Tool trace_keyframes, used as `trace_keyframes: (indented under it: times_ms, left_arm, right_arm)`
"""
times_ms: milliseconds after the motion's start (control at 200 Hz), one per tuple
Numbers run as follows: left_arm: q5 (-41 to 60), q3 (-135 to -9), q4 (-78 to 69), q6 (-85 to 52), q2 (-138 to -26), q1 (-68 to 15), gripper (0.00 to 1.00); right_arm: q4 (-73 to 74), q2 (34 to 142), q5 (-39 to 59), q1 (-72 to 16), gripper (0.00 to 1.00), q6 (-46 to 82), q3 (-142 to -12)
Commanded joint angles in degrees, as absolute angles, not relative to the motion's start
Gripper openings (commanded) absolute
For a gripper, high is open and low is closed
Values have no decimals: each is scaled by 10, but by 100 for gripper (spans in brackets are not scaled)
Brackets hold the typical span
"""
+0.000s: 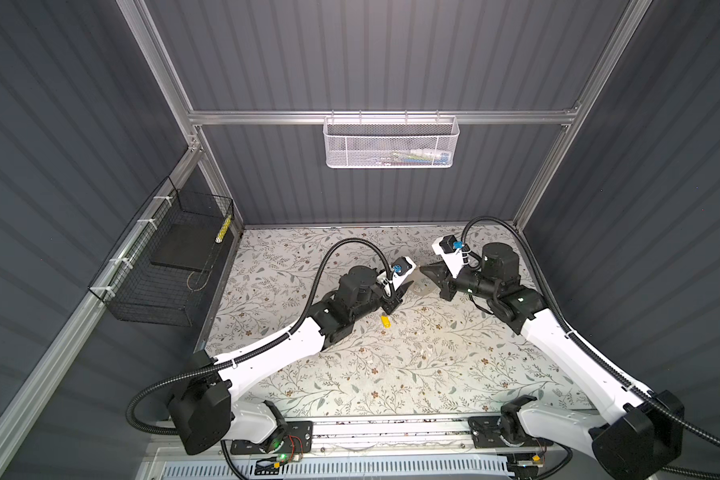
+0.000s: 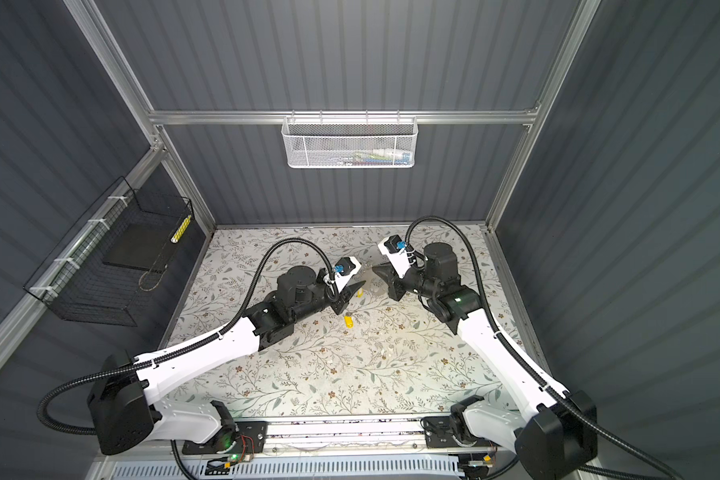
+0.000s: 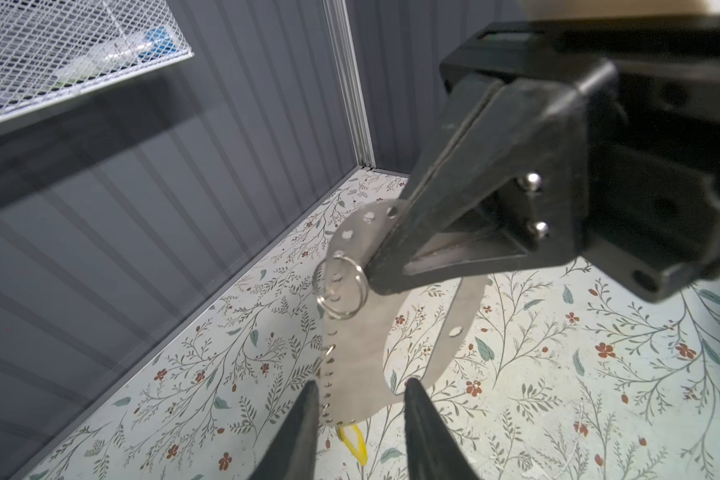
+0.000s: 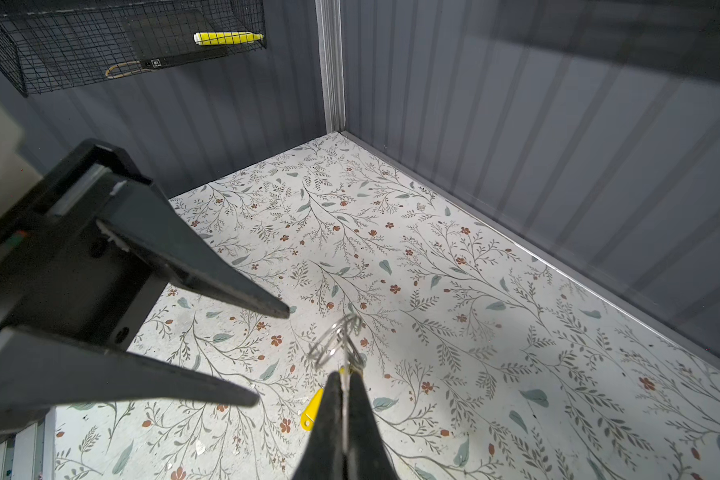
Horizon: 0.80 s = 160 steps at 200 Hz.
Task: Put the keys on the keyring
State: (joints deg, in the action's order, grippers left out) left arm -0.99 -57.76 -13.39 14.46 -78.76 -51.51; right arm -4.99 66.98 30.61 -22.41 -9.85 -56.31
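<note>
Two yellow keys show: a loose key [image 1: 386,321] lies flat on the table [image 1: 433,374], and a second key [image 3: 352,442] peeks out just past the free end of the keyring [image 3: 362,353]. Whether it hangs from the loop or lies beneath it I cannot tell. The keyring is off the table, pinched at one end by the right gripper [image 4: 344,386], whose jaws are closed tight on it. Its long axis runs from that grip straight toward the left gripper [image 4: 272,356]. A small split ring [image 3: 341,286] is threaded through its perforated edge. The left gripper holds nothing; its jaws stand partway apart, with the fingertips just short of the loop, not touching it. The loose key sits just in front of the left gripper, nearer that arm, its length pointing roughly front to back, with nothing between them. A white mesh basket [image 1: 389,143] and a black wire basket [image 1: 175,266] hang on the walls, well apart.
</note>
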Motion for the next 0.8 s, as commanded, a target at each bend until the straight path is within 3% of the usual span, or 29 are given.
trace_keyframes:
  times_ms: [0,795]
  left_arm:
    - [-6,-567,-199,178,-783,-522,36]
    - [-71,-595,-198,247,-834,-530,35]
  right_arm:
    - [-49,675,313,-229,0,-92,-583]
    - [-80,662,344,-251,0,-113,-589]
